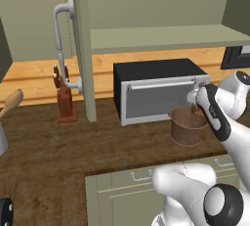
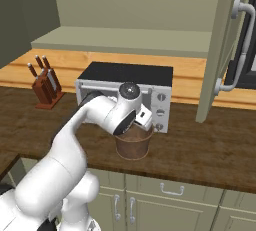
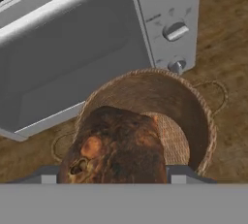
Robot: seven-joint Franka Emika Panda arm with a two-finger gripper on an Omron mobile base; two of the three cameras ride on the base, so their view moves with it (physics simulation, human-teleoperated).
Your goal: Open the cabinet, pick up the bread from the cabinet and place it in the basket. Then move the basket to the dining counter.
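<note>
The bread (image 3: 116,145), a dark-brown crusty lump, sits between my fingers just above the mouth of the basket (image 3: 196,116). My gripper (image 3: 112,177) is shut on it, with a fingertip on each side. The brown round basket (image 1: 188,133) (image 2: 132,147) stands on the dark counter right in front of the toaster oven, and my gripper (image 1: 197,103) (image 2: 145,120) hovers over its rim. The cabinet stands open, its left door (image 1: 82,49) and right door (image 2: 220,50) swung outward and its shelf (image 1: 166,36) bare. The dining counter is out of view.
A black and silver toaster oven (image 1: 156,93) (image 2: 125,87) stands directly behind the basket. A knife block (image 1: 64,102) (image 2: 46,87) is at the left. The open door's curved handle (image 1: 61,49) juts out. Low cabinets (image 2: 170,195) run under the counter edge.
</note>
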